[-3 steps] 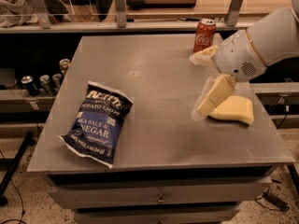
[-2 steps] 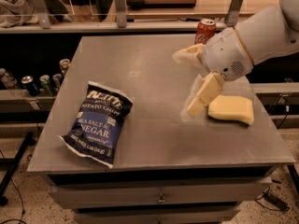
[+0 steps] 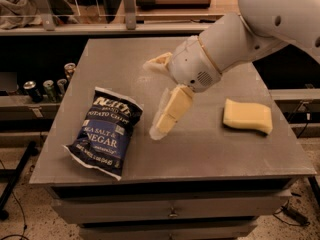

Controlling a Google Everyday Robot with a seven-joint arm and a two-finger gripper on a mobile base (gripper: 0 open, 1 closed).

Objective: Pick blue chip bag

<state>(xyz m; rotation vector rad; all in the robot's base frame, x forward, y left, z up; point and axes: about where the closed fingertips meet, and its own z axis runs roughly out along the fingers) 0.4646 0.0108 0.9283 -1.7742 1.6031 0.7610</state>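
The blue chip bag point(image 3: 106, 129) lies flat on the left front part of the grey table point(image 3: 210, 154), dark navy with white lettering and white crimped ends. My gripper point(image 3: 151, 99) hangs above the table's middle, just right of the bag and not touching it. It is open and empty: one cream finger point(image 3: 172, 111) points down toward the table, and the other point(image 3: 157, 63) sticks out to the left, well apart from it.
A yellow sponge point(image 3: 248, 116) lies on the table's right side. My white arm point(image 3: 260, 24) reaches in from the upper right and covers the table's back right. Several cans point(image 3: 47, 86) stand on a low shelf left of the table. Drawers sit below the tabletop.
My arm and gripper have moved left across the table, from beside the sponge to just right of the bag. The red can is now hidden behind the arm. The bag has not moved.
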